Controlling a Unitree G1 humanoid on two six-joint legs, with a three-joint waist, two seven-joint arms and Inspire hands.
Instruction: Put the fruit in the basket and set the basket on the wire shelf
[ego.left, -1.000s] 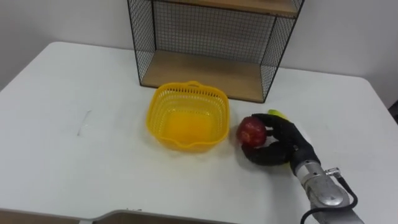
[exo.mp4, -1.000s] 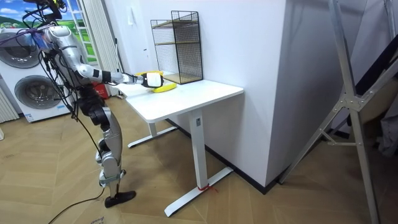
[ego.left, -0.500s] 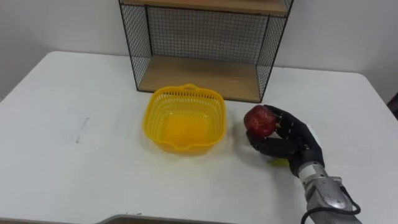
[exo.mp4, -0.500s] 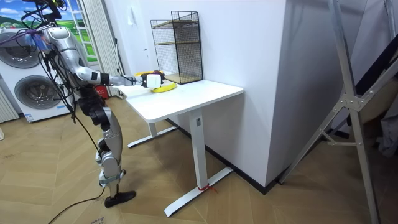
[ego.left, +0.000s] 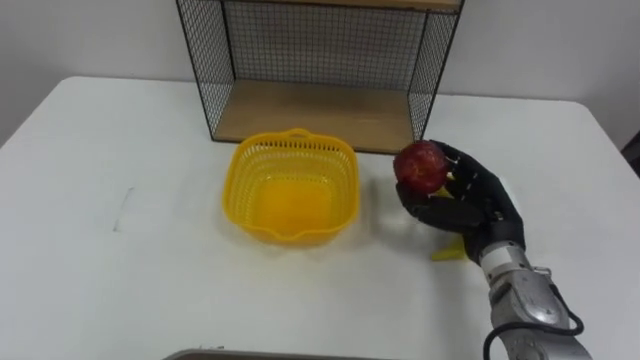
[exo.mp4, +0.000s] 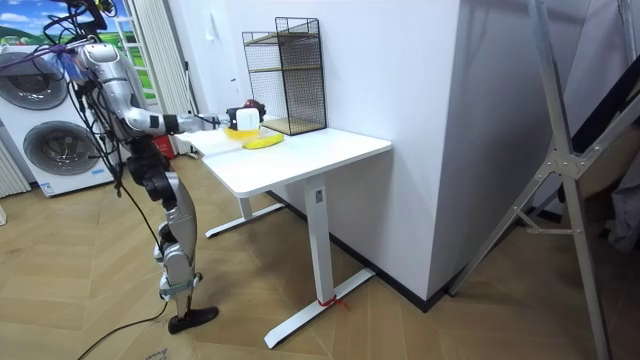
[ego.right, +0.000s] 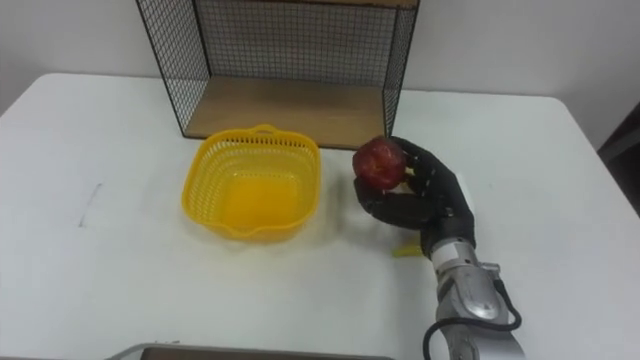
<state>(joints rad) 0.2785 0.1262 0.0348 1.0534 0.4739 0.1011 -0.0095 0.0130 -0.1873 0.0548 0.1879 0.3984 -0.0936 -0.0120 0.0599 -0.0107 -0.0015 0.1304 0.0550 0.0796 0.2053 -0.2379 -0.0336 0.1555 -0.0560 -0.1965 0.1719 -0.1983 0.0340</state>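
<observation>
My right hand (ego.left: 468, 203) (ego.right: 425, 195) is shut on a red apple (ego.left: 421, 165) (ego.right: 379, 160) and holds it above the white table, just right of the yellow basket (ego.left: 291, 188) (ego.right: 252, 183). The basket is empty and stands in front of the wire shelf (ego.left: 318, 62) (ego.right: 278, 60). A yellow banana (ego.left: 450, 251) (ego.right: 406, 250) lies on the table under my hand, mostly hidden by it. In the room view the hand (exo.mp4: 243, 118) holds the apple (exo.mp4: 251, 106) above the banana (exo.mp4: 264, 142).
The wire shelf has a wooden bottom board (ego.left: 315, 116) open towards me, directly behind the basket. Bare white table (ego.left: 120, 240) stretches to the left and front. In the room view I stand at the table's long front side, with washing machines (exo.mp4: 40, 130) behind me.
My right hand has lifted the apple off the table and carried it up, a little toward the shelf. The banana under it has come into sight. The camera tilted slightly.
</observation>
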